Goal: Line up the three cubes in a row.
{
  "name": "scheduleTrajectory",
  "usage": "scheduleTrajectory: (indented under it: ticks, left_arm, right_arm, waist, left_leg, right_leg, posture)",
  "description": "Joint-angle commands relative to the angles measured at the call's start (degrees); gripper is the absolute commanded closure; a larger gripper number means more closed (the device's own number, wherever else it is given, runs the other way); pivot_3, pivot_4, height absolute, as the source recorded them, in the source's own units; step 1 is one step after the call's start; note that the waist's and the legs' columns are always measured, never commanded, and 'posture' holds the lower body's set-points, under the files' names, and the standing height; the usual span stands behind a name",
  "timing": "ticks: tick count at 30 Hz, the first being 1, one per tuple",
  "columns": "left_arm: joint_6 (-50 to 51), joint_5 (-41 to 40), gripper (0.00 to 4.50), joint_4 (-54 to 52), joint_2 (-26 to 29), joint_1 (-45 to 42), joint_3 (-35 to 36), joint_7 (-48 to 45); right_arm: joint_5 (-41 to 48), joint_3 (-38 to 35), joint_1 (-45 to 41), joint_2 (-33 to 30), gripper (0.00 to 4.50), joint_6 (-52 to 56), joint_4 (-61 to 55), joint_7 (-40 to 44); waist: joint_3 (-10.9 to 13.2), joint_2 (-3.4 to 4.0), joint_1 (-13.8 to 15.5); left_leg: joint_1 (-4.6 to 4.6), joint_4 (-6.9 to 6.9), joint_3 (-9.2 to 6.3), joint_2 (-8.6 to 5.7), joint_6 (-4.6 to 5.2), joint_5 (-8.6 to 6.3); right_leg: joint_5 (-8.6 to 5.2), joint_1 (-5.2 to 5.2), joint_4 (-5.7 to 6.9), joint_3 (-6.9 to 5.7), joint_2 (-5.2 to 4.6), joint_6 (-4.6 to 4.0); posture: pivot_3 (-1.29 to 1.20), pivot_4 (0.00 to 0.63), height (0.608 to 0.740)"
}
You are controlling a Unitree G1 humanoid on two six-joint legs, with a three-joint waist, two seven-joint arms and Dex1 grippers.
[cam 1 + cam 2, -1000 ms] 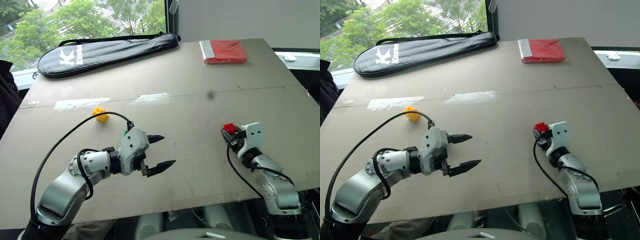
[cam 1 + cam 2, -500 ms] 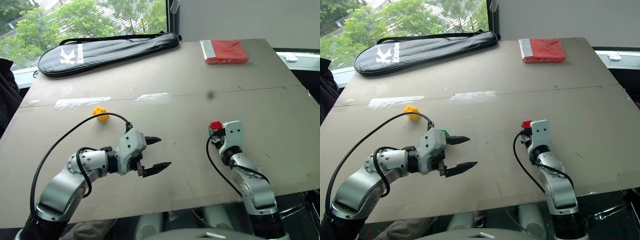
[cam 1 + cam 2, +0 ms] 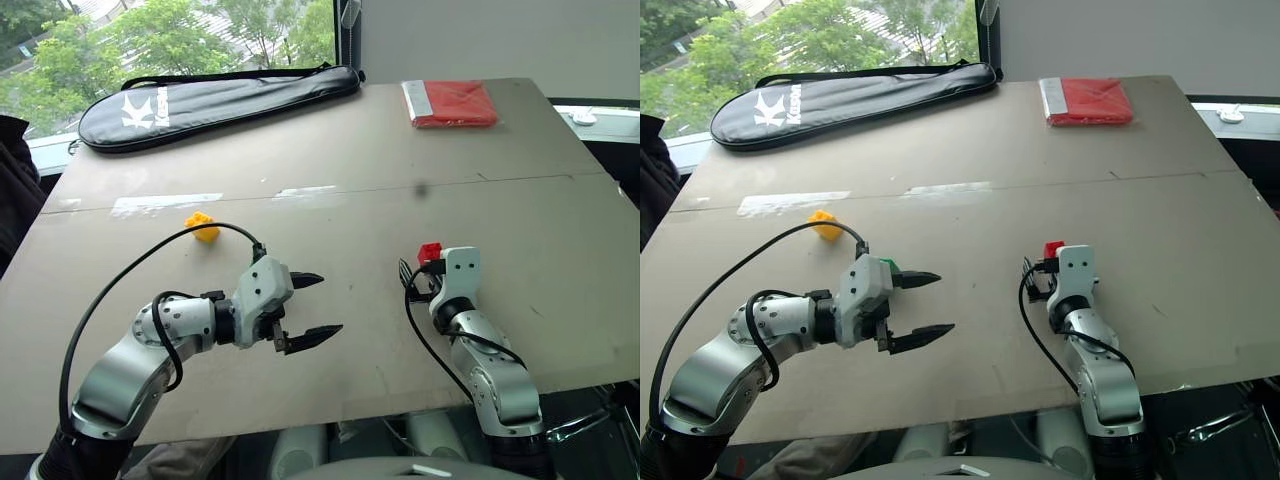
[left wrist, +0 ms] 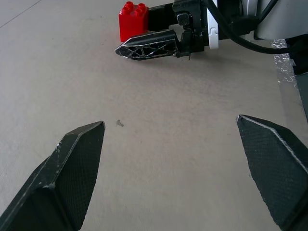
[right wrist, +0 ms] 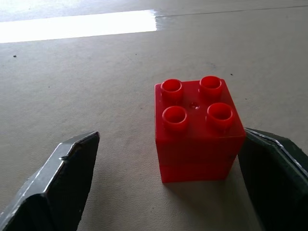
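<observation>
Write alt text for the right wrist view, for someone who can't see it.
A red cube with four studs on top stands upright on a bare grey table, between the open black fingers of the right pincer. It sits close against one finger, well clear of the other.

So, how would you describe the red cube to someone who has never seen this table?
On the grey table, look at the near right part, where the right gripper stands open. The red cube sits between its fingers. It has four studs on top, unlike the flat red packet at the far edge.
</observation>
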Motion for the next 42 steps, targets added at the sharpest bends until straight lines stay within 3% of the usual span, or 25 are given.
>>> scheduleTrajectory:
  ticks: [1, 4, 11, 16, 21, 29, 42]
  left_arm:
    - [-1.0, 0.2, 0.00, -0.4, -0.2, -0.3, 0.4, 0.1]
    - [-1.0, 0.2, 0.00, -0.9, -0.5, 0.4, 0.7, 0.7]
    - [-4.9, 1.7, 0.00, -6.4, -5.4, 11.8, 6.8, 8.5]
    - [-11.3, 8.8, 0.00, -9.3, -14.1, 20.8, 8.5, 18.9]
    - [-17.0, 19.5, 0.00, -8.1, -21.0, 25.4, 8.1, 29.1]
    - [-16.7, 30.4, 0.00, 1.0, -28.5, 18.9, 4.4, 40.8]
    - [-9.2, 35.3, 0.00, 12.7, -33.2, 8.9, -0.3, 45.7]
  right_arm:
    - [0.8, -0.9, 1.4, -0.5, 0.05, 1.3, -2.5, 0.4]
    - [0.8, -1.1, 2.4, -1.3, 0.05, 1.4, -3.9, 0.8]
    - [4.3, -4.4, 9.4, -11.9, 0.05, -1.0, -12.1, 10.7]
    - [12.0, -9.3, 14.8, -22.4, 0.05, -1.2, -15.6, 23.7]
    - [18.8, -11.5, 16.7, -29.6, 0.05, -9.1, -14.3, 38.0]
    - [24.1, -10.9, 15.5, -34.0, 0.05, -18.1, -12.3, 51.8]
    - [25.2, -11.3, 11.5, -35.0, 0.05, -19.2, -11.8, 51.7]
  waist:
    - [0.0, 0.00, 0.0]
    - [0.0, 0.00, 0.0]
    - [0.0, 0.00, 0.0]
    - [0.0, -0.02, 0.0]
    - [0.0, -0.13, 0.0]
    - [0.0, -0.26, 0.2]
    - [-0.1, -0.31, 0.5]
  left_leg:
    - [0.00, 0.00, 0.00, 0.00, 0.00, 0.00]
    - [-0.01, -0.01, -0.05, 0.00, 0.00, 0.00]
    - [-0.08, -0.01, -0.04, 0.00, 0.00, -0.01]
    - [0.00, -0.01, -0.01, 0.00, 0.01, -0.01]
    - [0.16, 0.05, -0.04, 0.00, 0.02, 0.00]
    - [0.75, 0.07, -0.21, -0.01, 0.02, 0.00]
    - [0.84, 0.07, -0.30, -0.03, 0.02, 0.00]
  right_leg:
    - [0.00, 0.00, 0.00, 0.00, 0.00, 0.01]
    - [0.03, 0.00, 0.01, -0.04, 0.01, 0.02]
    - [0.06, -0.01, -0.10, 0.00, -0.03, 0.10]
    - [-0.12, 0.05, -0.09, -0.01, -0.02, 0.20]
    - [-0.17, 0.22, -0.03, -0.03, 0.01, 0.14]
    - [-0.18, 0.88, -0.09, -0.15, 0.06, 0.13]
    - [-0.17, 1.00, -0.09, -0.21, 0.04, 0.13]
  posture:
    - [0.00, 0.150, 0.707]
    - [0.00, 0.150, 0.707]
    - [0.00, 0.150, 0.707]
    - [0.00, 0.150, 0.707]
    - [0.00, 0.150, 0.707]
    - [0.00, 0.150, 0.707]
    - [0.00, 0.150, 0.707]
